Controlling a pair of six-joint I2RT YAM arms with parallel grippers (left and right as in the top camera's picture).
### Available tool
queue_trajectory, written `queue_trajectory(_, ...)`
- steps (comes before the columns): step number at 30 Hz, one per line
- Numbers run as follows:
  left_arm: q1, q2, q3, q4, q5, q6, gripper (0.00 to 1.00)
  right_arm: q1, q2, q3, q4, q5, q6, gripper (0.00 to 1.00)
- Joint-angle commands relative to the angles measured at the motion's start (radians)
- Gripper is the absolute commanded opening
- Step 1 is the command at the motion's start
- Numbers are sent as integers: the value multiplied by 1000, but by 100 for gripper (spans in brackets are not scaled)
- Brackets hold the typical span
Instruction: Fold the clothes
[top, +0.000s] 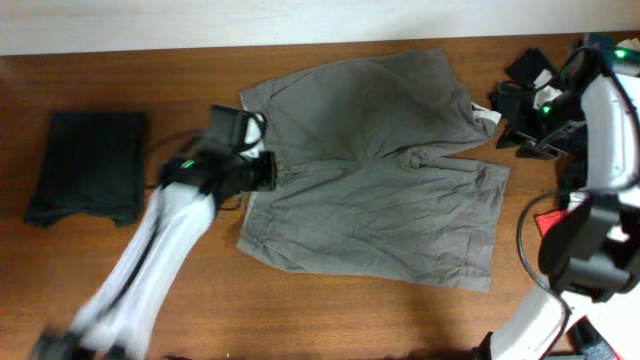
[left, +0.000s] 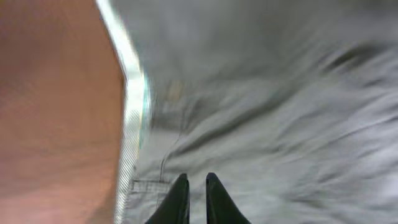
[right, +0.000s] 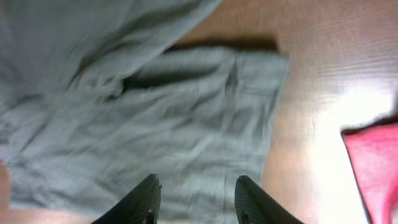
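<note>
The clothes in play are grey-khaki trousers (top: 380, 180), spread flat across the middle of the table with the waistband to the left. My left gripper (top: 262, 172) hovers at the waistband's middle. In the left wrist view its tips (left: 196, 178) are almost together over blurred fabric (left: 280, 124), beside the pale waistband edge (left: 127, 137), with nothing seen between them. My right gripper (right: 196, 186) stands open above the lower leg (right: 155, 124) near its hem, holding nothing. In the overhead view the right arm (top: 605, 150) rises at the right edge, and I can make out its fingers there.
A folded black garment (top: 88, 165) lies at the far left. Red cloth (right: 373, 168) lies right of the trouser hem, seen too in the overhead view (top: 553, 222). Dark items (top: 527, 72) sit at the back right. Brown wooden table (top: 330, 310) surrounds everything.
</note>
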Motion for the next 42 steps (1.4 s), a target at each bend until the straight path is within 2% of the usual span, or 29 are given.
queue_trajectory(1,3,-194,23,-46,-44,10,14,0,-139,19,-50,13,13,45)
queue_trajectory(6,3,-333,23,-192,-43,-16,16,9,-272,-15,-129,13,35,45)
queue_trajectory(11,3,-358,23,-348,-43,-15,20,28,-473,-171,-114,13,91,45)
queue_trajectory(18,3,-334,22,-428,-43,-15,24,28,-824,-625,70,10,175,50)
queue_trajectory(22,3,-306,22,-427,-43,-14,27,22,-940,-893,160,13,203,61)
queue_trajectory(27,3,-227,22,-404,-44,-14,28,-17,-913,-1087,270,61,294,62)
queue_trajectory(31,3,-153,22,-385,-43,1,28,-39,-836,-1107,311,66,319,67)
queue_trajectory(33,3,-113,22,-381,-43,0,29,-47,-799,-1107,324,73,366,76)
queue_trajectory(34,3,-90,22,-379,-43,0,30,-48,-784,-1107,324,73,396,88)
queue_trajectory(35,3,-69,22,-378,-43,0,30,-48,-766,-1108,324,73,424,92)
queue_trajectory(42,3,56,22,-370,-43,0,30,-48,-687,-1138,314,35,488,85)
